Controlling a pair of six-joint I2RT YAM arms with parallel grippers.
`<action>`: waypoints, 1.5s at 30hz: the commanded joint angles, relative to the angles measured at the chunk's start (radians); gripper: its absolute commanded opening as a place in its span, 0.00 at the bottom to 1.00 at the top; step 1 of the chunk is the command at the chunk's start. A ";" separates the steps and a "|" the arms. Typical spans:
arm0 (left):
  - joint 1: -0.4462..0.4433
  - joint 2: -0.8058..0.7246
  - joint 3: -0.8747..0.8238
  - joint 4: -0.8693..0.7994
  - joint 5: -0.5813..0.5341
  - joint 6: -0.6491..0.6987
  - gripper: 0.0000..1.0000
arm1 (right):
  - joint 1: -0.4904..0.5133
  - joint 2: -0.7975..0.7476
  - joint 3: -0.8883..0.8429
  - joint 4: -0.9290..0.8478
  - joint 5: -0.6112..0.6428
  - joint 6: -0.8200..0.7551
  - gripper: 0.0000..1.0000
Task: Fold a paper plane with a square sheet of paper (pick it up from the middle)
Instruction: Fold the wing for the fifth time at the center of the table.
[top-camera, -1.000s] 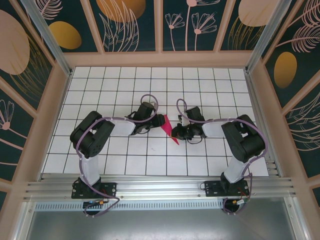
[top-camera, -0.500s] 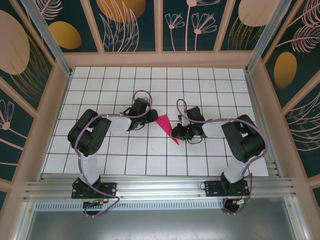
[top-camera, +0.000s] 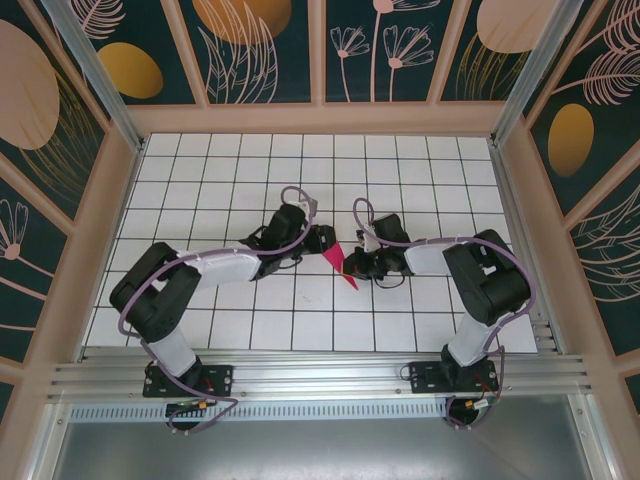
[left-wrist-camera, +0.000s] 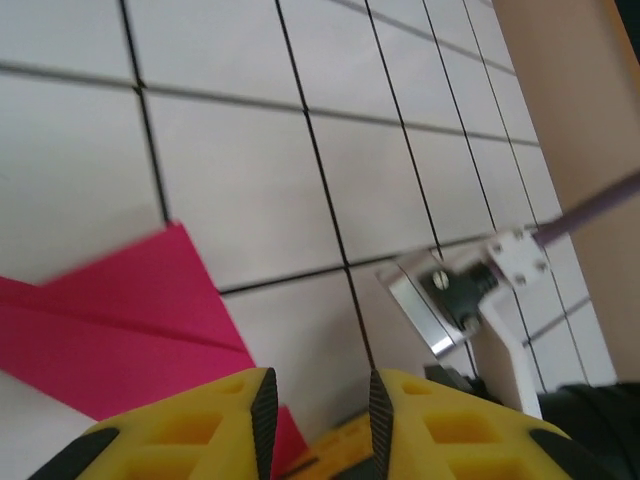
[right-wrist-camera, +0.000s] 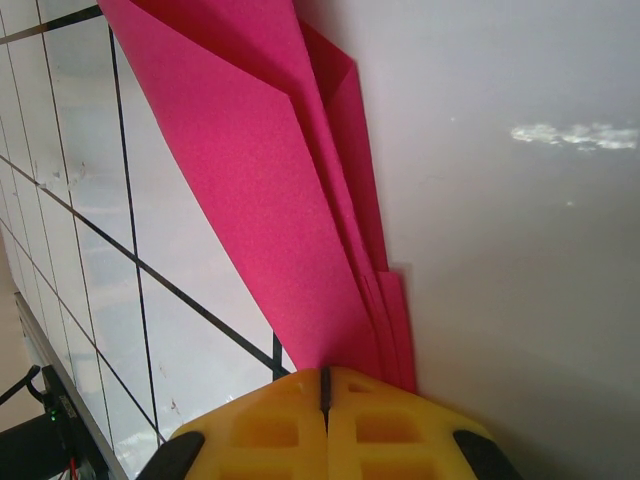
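The magenta-pink paper plane (top-camera: 338, 264) is a narrow, creased dart held up at mid table, its point toward the near edge. My right gripper (top-camera: 357, 266) is shut on its folded layers; in the right wrist view the yellow fingers (right-wrist-camera: 260, 430) meet over the stacked pink folds (right-wrist-camera: 260, 150). My left gripper (top-camera: 324, 240) sits at the plane's far upper end, open with a small gap. In the left wrist view the pink paper (left-wrist-camera: 130, 310) lies left of and below the left gripper (left-wrist-camera: 318, 408), with a corner of it poking in between the pads, next to the left pad.
White grid table (top-camera: 250, 180) inside a frame with beige posts and patterned walls. A purple cable and metal bracket of the right arm (left-wrist-camera: 460, 295) sit close ahead of my left fingers. Free tiles lie at the far side and near front.
The left gripper drew back from the paper, then came forward again to its upper end, its jaws a little narrower. The right gripper and the plane stayed put.
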 joint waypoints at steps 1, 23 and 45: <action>-0.021 0.073 -0.020 0.064 0.055 -0.061 0.31 | -0.003 0.082 -0.071 -0.161 0.187 -0.031 0.03; -0.016 0.214 0.046 -0.095 -0.054 -0.075 0.31 | -0.004 0.085 -0.090 -0.182 0.220 -0.040 0.02; 0.158 0.219 0.096 -0.174 -0.132 -0.007 0.37 | -0.004 0.075 -0.106 -0.179 0.216 -0.037 0.02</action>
